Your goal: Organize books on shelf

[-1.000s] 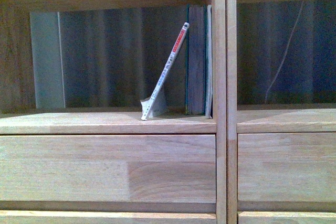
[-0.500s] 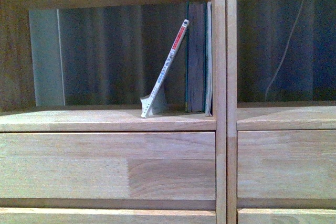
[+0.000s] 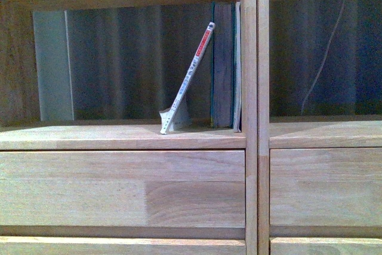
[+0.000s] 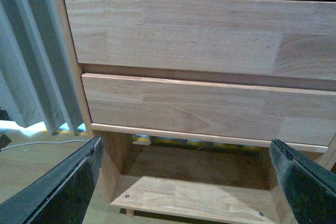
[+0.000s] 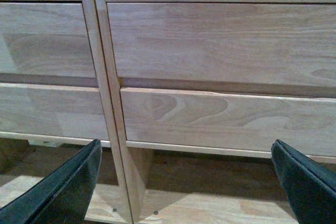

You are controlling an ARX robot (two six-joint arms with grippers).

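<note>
the left gripper [image 4: 184,182] has its fingers [image 4: 63,182] spread wide with nothing between them, low down in front of the drawers [image 4: 199,35]; the right gripper [image 5: 184,182] is likewise spread and empty, facing the drawer fronts beside the double upright [image 5: 105,103]. neither arm shows in the front view, so no book is in hand. up in the shelf [image 3: 119,138], left of the upright, the thin book [image 3: 190,79] leans tilted, its top resting against the tall books [image 3: 225,67], which stand upright against the upright. the tall ones look sorted; the thin book, i judge, remains to be stood straight beside them.
</note>
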